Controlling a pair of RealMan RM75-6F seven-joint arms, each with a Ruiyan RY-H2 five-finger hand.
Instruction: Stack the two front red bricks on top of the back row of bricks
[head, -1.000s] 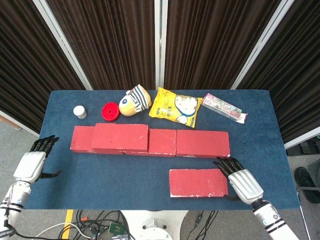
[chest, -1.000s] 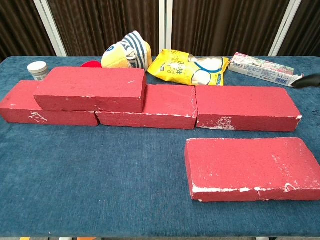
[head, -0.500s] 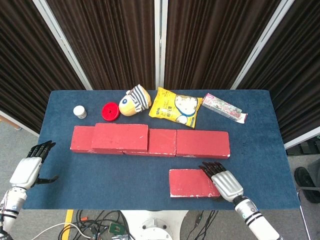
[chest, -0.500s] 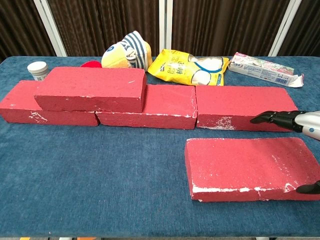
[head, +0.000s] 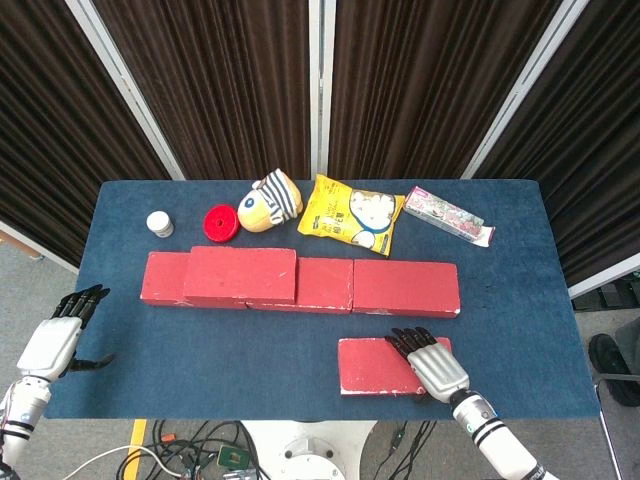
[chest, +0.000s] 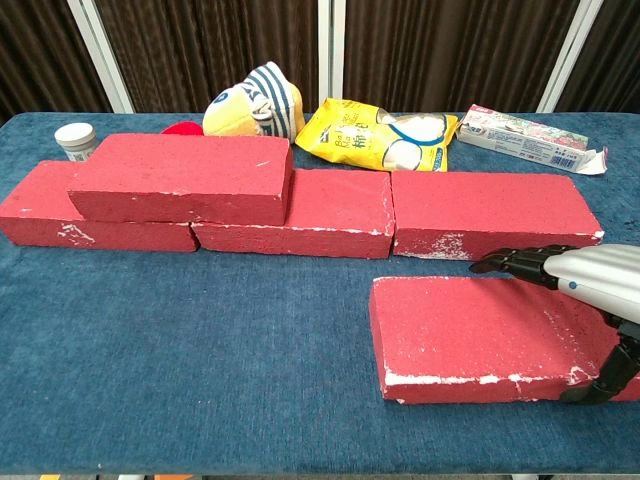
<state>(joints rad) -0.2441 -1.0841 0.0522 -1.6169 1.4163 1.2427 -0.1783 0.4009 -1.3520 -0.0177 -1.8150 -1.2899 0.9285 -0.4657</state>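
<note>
One red brick (head: 240, 275) (chest: 180, 178) lies stacked on the left part of the back row of bricks (head: 400, 288) (chest: 490, 215). A single front red brick (head: 380, 366) (chest: 480, 335) lies flat near the table's front edge. My right hand (head: 430, 365) (chest: 575, 280) reaches over this brick's right end. Its fingers (chest: 510, 263) stretch across the top, apart. The thumb (chest: 610, 375) hangs down by the front right corner. It holds nothing. My left hand (head: 58, 338) hovers open off the table's left edge, away from all bricks.
Behind the back row lie a white jar (head: 160, 223), a red lid (head: 220, 222), a striped plush toy (head: 270, 200), a yellow snack bag (head: 350, 213) and a toothpaste box (head: 448, 216). The blue table (head: 220, 350) ends just in front of the front brick.
My right hand has slid left from beside the front brick to over its right end. The left hand has stayed about where it was, off the table's left edge. The bricks have not moved.
</note>
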